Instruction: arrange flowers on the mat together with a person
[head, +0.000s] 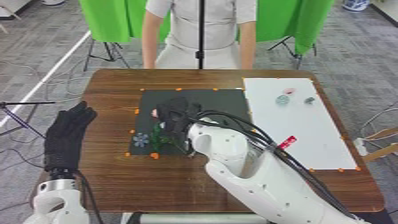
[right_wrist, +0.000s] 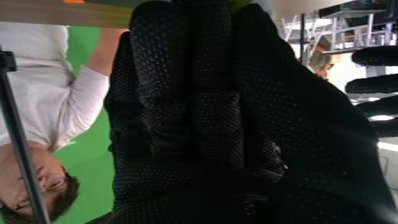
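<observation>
My right hand (head: 179, 111) – open or gripping, I can't tell – could drag the pink flower (head: 155, 113) askew.

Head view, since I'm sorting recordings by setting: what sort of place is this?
Probably a robotics lab: a green backdrop behind the table, the robot's gloved left hand, and orange markers around the black mat.

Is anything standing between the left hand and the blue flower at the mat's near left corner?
Nothing visible stands between the left hand and the blue flower; only tabletop and flat orange markers along the mat's edge. The right hand is beyond the flower.
</observation>
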